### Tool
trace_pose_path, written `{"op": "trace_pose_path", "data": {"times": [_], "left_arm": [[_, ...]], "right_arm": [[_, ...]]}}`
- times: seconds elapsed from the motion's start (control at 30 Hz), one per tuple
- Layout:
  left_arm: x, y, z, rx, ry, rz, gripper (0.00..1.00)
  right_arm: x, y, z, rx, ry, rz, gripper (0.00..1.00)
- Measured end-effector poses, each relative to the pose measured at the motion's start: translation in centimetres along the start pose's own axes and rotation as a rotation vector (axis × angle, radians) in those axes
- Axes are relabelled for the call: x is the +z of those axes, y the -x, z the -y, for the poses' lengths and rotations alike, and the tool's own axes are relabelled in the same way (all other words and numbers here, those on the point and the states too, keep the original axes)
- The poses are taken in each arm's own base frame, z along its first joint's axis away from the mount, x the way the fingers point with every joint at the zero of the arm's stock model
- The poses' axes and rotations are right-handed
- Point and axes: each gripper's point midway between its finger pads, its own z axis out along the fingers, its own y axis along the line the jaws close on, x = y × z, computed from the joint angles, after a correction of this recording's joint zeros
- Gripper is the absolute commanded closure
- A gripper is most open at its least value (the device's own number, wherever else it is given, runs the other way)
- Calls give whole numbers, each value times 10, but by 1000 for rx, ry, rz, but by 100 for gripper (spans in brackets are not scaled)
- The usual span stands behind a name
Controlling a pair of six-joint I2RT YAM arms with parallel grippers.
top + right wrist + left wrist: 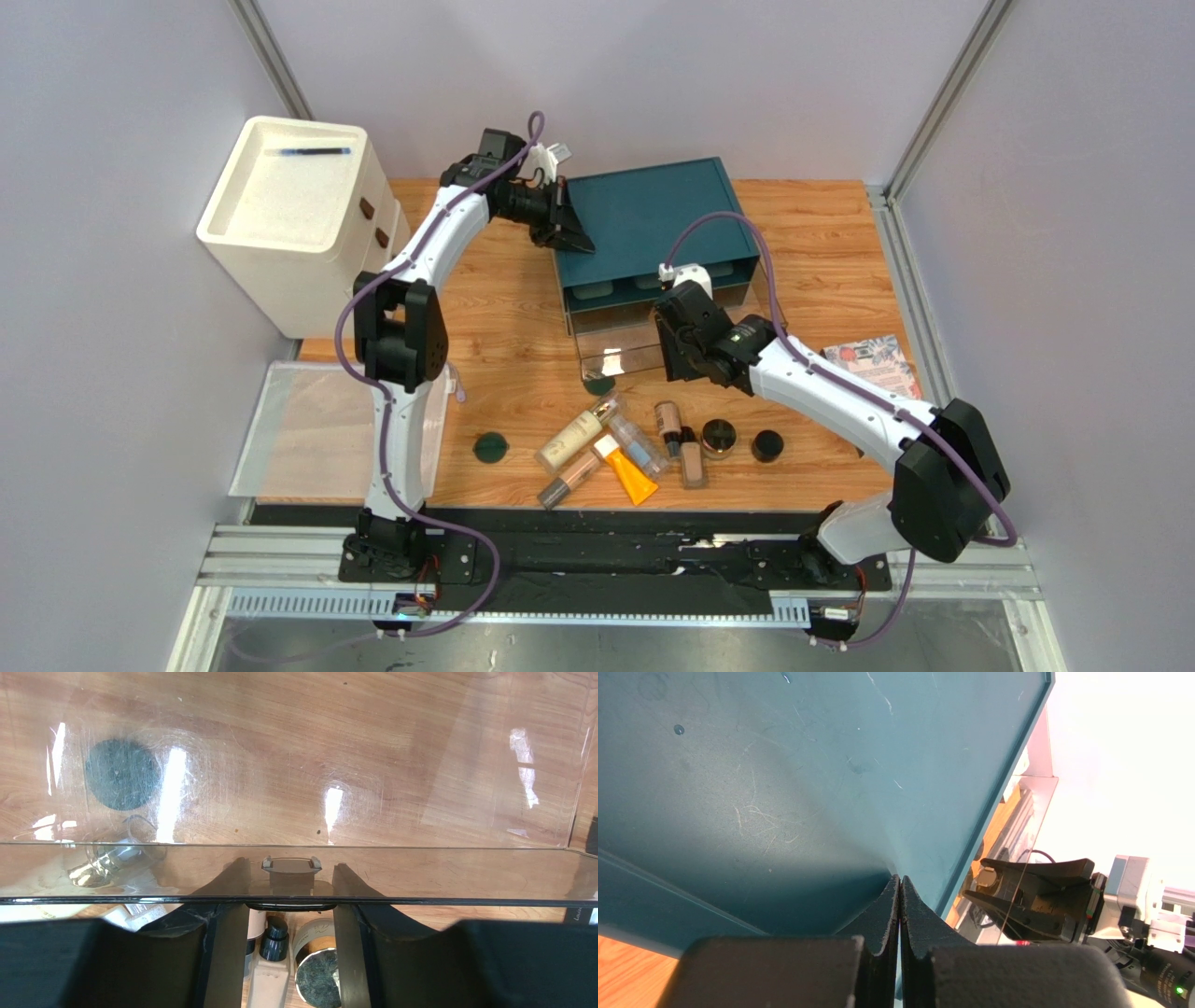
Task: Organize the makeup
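Since a light box would slide when its drawer is worked, the left gripper (pixel 568 231) is set against the upper-left corner of the teal drawer box (pixel 659 210). Its fingers are pressed flat together with nothing between them. From where I stand that reads as a brace, not a grasp. In the left wrist view the joined tips sit right against the teal wall.

The right gripper (pixel 662 350) is at the front of the clear drawer (pixel 603 336), which stands pulled out of the box toward the middle of the frame. In its own wrist view the fingers (pixel 224 910) stand apart on either side of the small pull tab (pixel 291 864). Whether they pinch it or only straddle it I cannot tell through the plastic.

One dark-green disc (pixel 601 381) looks to lie in the drawer near its lower-left corner, so the sorting seems just begun. The other disc (pixel 490 448) sits alone on the wood, lower left of centre.

The rest of the makeup is bunched just below the drawer:
- the cream bottle (pixel 575 438)
- the orange tube (pixel 631 476)
- the clear bottle (pixel 638 445)
- the foundation tubes (pixel 690 462)
- two dark jars (pixel 718 438) at the right of the bunch

My guess is they are waiting for that open drawer.
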Motion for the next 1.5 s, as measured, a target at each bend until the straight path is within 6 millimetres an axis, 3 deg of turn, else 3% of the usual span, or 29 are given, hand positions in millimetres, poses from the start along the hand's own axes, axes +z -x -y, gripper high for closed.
{"op": "trace_pose_path", "data": {"times": [0.17,0.3,0.6,0.87,1.13,1.5], "left_arm": [[-1,1,0,2,12,4,100],[-4,7,-2,19,43,23,100],[-6,10,-4,50,61,34,100],[-15,9,-10,83,139,50,100],[-17,4,-11,68,152,37,100],[-21,-8,-9,37,156,-4,100]], "right_arm": [[-6,1,-1,4,11,-6,45],[-20,6,-3,4,42,4,21],[-41,-5,-20,-59,157,-18,21],[-42,-15,-29,-112,205,-48,22],[-26,-46,-56,-275,326,-172,21],[-30,-74,-90,-365,440,-185,26]]}}
